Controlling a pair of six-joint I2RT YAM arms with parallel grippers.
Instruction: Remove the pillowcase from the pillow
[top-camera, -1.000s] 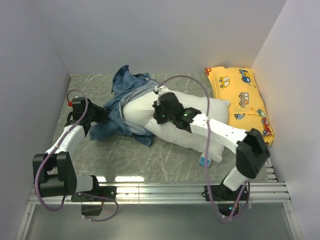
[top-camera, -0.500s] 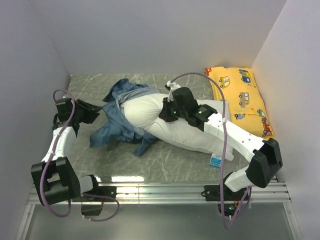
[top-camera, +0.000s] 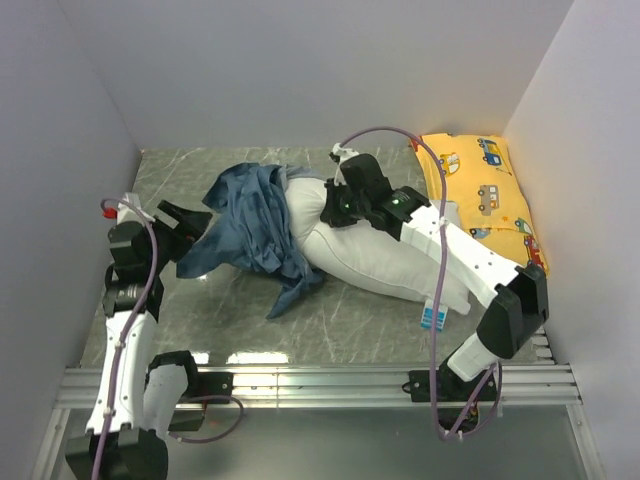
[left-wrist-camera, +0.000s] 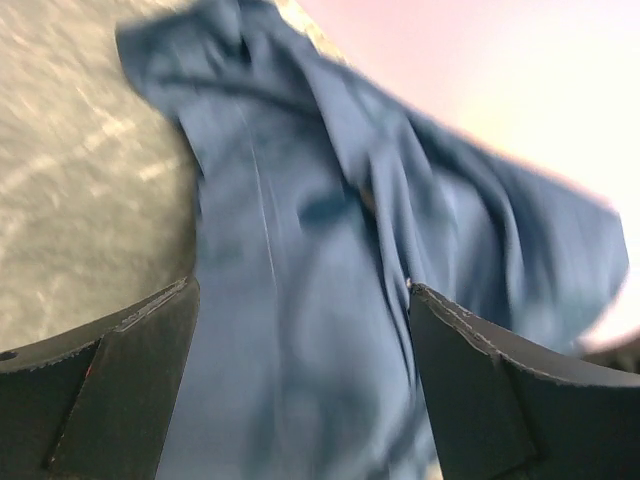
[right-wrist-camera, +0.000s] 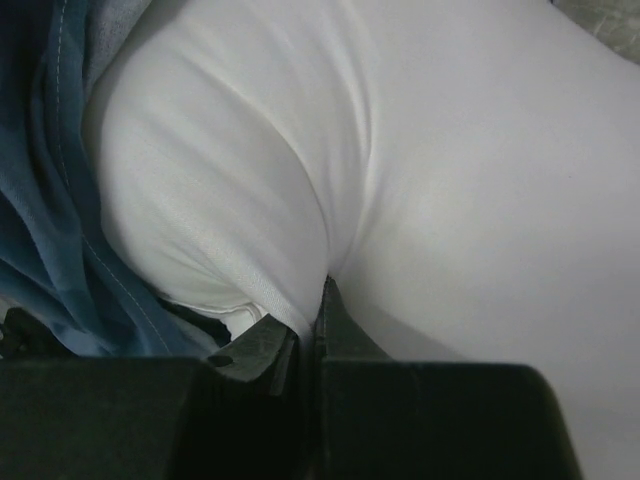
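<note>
Grey-green marbled tabletop (top-camera: 340, 320), pale walls (top-camera: 300, 70) on three sides, yellow car-print cushion (top-camera: 485, 195) far right. Dark-blue fabric pillowcase (top-camera: 250, 225) bunched against the left end of the plump white pillow (top-camera: 390, 265), mid-table. I see the left gripper (top-camera: 198, 228) raised at the pillowcase's edge, jaws spread; the right gripper (top-camera: 335, 205) reaches across, pinching pillow fabric.

L wrist view: pillowcase (left-wrist-camera: 330, 250) blurred.

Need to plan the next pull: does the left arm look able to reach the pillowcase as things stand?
Probably yes: the left fingers stand open, the pillowcase lies just ahead of them with nothing between, and the right fingers pinch the pillow farther right.
</note>
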